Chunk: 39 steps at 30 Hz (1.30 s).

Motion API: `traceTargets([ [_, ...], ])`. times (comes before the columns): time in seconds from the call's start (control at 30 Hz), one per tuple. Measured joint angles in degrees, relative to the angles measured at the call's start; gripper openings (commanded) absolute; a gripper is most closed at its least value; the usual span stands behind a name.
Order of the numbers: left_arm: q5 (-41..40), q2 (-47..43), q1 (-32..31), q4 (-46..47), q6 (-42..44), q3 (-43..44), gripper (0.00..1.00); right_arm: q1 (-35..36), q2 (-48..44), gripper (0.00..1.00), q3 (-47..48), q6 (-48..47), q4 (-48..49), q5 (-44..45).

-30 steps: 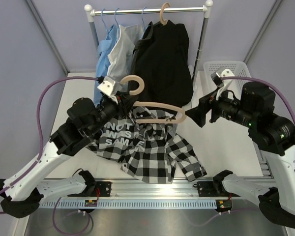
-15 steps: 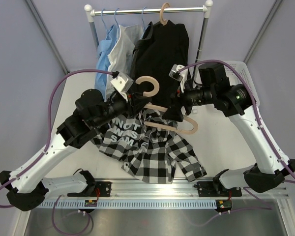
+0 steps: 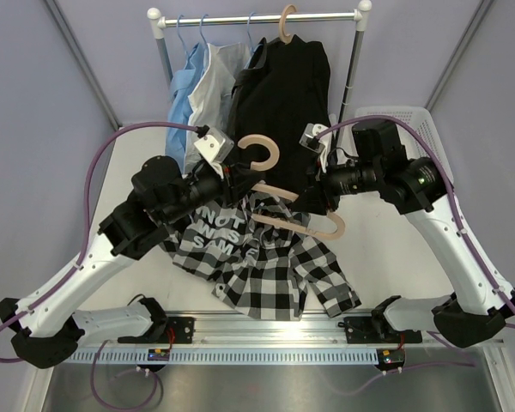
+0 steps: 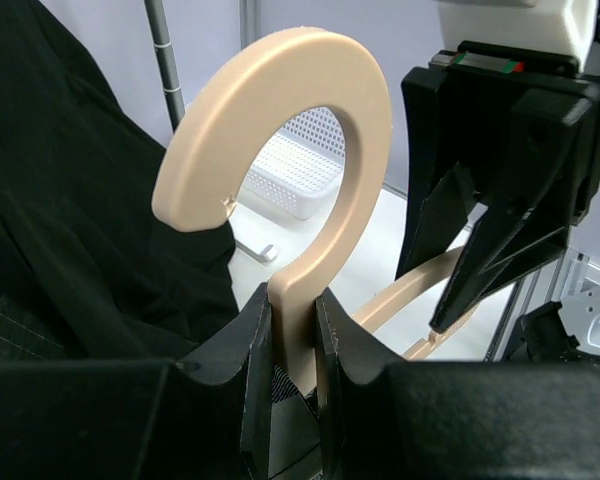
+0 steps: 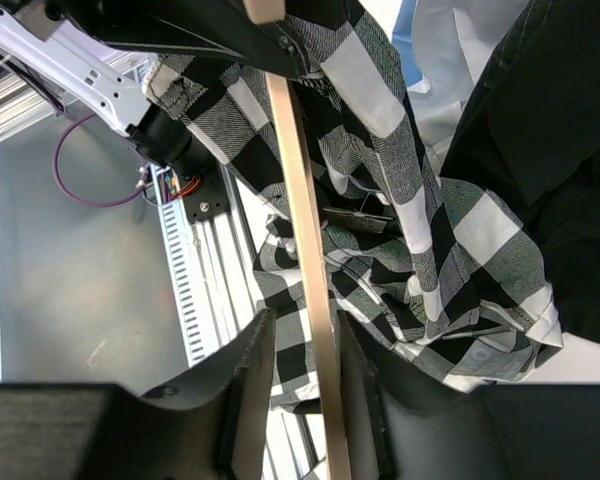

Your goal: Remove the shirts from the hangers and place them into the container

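Observation:
A tan wooden hanger (image 3: 259, 154) carries the black-and-white checked shirt (image 3: 266, 262), which sags onto the table. My left gripper (image 3: 238, 176) is shut on the hanger's neck just under the hook (image 4: 310, 120), its jaws (image 4: 292, 312) pressed on both sides. My right gripper (image 3: 306, 202) straddles the hanger's right arm (image 5: 300, 210); its jaws (image 5: 302, 345) are narrow, with a gap left on one side. The checked shirt (image 5: 410, 200) hangs beside that arm. The plain black shirt (image 3: 287, 99) stays on the rail. The white container (image 3: 405, 116) stands at the far right.
A clothes rack (image 3: 257, 15) at the back holds light blue (image 3: 182, 94) and whitish (image 3: 213, 86) shirts on thin blue hangers, plus a second wooden hanger hook (image 3: 285, 24). The arms' base rail (image 3: 266, 330) runs along the near edge. The basket (image 4: 290, 175) shows behind the hook.
My right arm swung in from the right to the hanger's right arm and its jaws narrowed around it. My left gripper carried the hanger slightly right, then held still.

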Motion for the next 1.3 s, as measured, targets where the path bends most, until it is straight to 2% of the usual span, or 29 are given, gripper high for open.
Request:
traceTargets([
  [0.13,0.5,0.0,0.0,-0.2,0.0,0.0,0.00,0.0,0.0,0.13,-0.7,-0.3,0.0,0.0],
  [0.17,0.5,0.0,0.0,-0.2,0.0,0.0,0.00,0.0,0.0,0.01,-0.8,-0.4,0.0,-0.5],
  [0.23,0.4,0.0,0.0,-0.4,0.0,0.0,0.00,0.1,-0.3,0.00,-1.0,-0.6,0.3,-0.6],
  [0.27,0.4,0.0,0.0,-0.4,0.0,0.0,0.05,0.2,-0.5,0.00,-1.2,-0.7,0.4,-0.6],
  [0.33,0.3,-0.2,-0.1,-0.4,0.0,0.0,0.26,0.2,-1.1,0.00,-1.8,-0.7,0.6,-0.6],
  [0.37,0.2,-0.4,-0.2,-0.2,0.0,-0.3,0.50,0.2,-1.5,0.00,-2.1,-0.7,0.7,-0.5],
  [0.47,-1.5,-2.5,-0.3,-0.1,0.1,-2.1,0.56,0.4,-3.0,0.00,-3.3,-0.7,0.3,0.7],
  [0.53,-3.6,-4.7,-0.2,-0.3,0.2,-3.4,0.65,0.3,-4.0,0.00,-4.3,-0.6,0.0,1.6],
  [0.7,-8.5,-10.1,-0.2,-1.1,0.0,-5.4,0.67,0.4,-6.8,0.00,-7.4,-0.2,0.0,3.5],
  [0.87,-9.4,-12.3,-0.2,-1.7,-3.0,-5.9,0.65,0.4,-7.4,0.00,-8.1,0.4,0.0,4.9],
  [1.1,-9.9,-7.3,-2.6,-1.9,-9.3,-5.9,0.65,0.4,-7.2,0.00,-8.2,1.9,0.1,8.8],
  [1.3,-12.0,-4.4,-3.6,-3.1,-11.2,-5.9,0.64,0.4,-5.7,0.00,-8.1,3.2,0.2,13.9],
])
